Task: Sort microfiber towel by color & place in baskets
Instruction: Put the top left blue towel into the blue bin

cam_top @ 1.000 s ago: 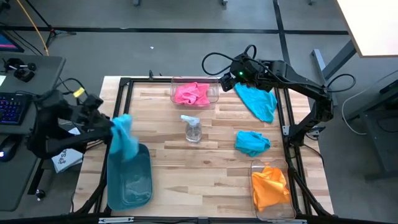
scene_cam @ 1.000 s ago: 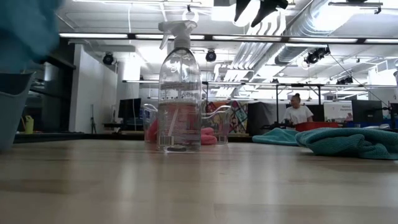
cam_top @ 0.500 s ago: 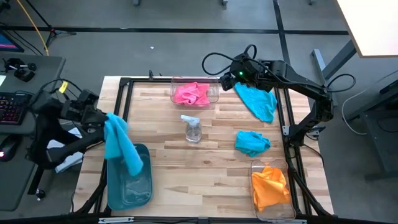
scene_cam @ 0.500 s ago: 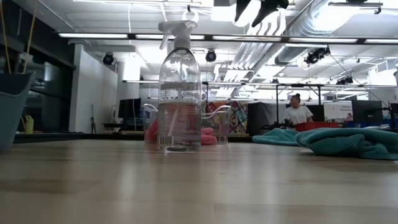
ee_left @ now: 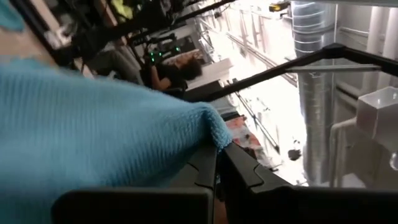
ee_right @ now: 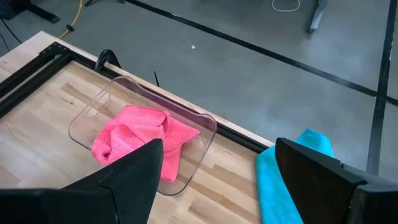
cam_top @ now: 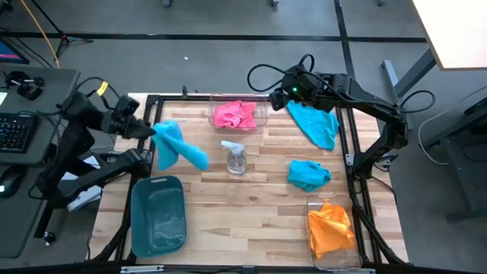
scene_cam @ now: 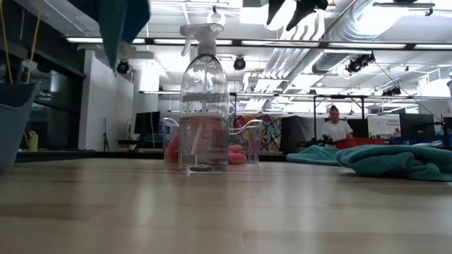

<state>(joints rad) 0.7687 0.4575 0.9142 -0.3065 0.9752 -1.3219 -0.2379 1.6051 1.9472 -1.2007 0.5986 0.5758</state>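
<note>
My left gripper is up above the table's left side, beyond the opaque teal basket, and is shut on a teal-blue towel. My right gripper hangs open over the far edge, touching nothing. It is between a clear basket that holds a pink towel and a teal-blue towel lying at the far right. Another teal-blue towel lies on the wood right of centre. An orange towel fills the clear basket at the near right. My left gripper pinches the teal-blue towel's edge at a corner between its two shut fingers. The fingers lie about level and point toward the table's right. The towel is clear of the table and streams out past the fingertips toward the spray bottle.
A clear spray bottle stands upright near the table's middle, just right of the held towel. A black metal frame runs around the table. A desk with a keyboard stands to the left. A person sits far off in the room.
My left gripper, still shut on the teal-blue towel, has swung from over the teal basket toward the table's far edge and has risen a little. The towel, which hung down over the basket, has swung out toward the table's middle.
</note>
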